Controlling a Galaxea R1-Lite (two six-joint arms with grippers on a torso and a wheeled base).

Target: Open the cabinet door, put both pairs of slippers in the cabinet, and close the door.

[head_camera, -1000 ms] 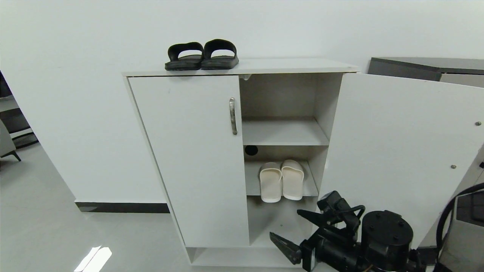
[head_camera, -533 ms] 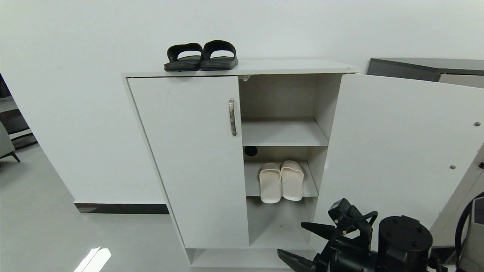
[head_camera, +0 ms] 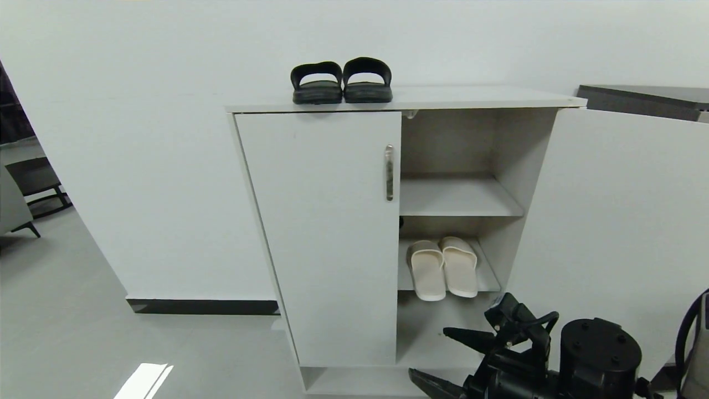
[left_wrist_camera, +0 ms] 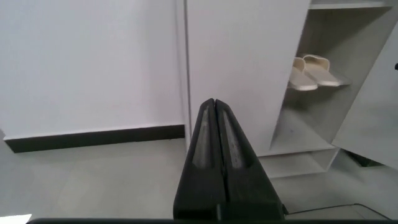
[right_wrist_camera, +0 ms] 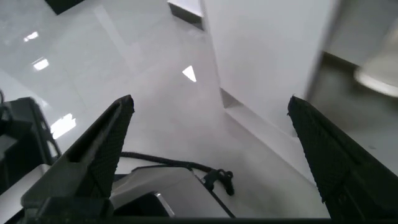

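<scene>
- The black slippers (head_camera: 342,82) sit side by side on top of the cabinet (head_camera: 487,101), above its closed door, with their long axes running front to back.
- The right gripper (head_camera: 429,352) is spread and empty, low before the cabinet's open half, so the pair lies far above it.
- The left gripper (left_wrist_camera: 215,106) is pressed together and empty, and is probably the better placed.

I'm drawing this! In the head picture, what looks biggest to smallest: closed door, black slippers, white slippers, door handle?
1. closed door
2. black slippers and white slippers: each pair looks about alike, so no ranking
3. door handle
</scene>
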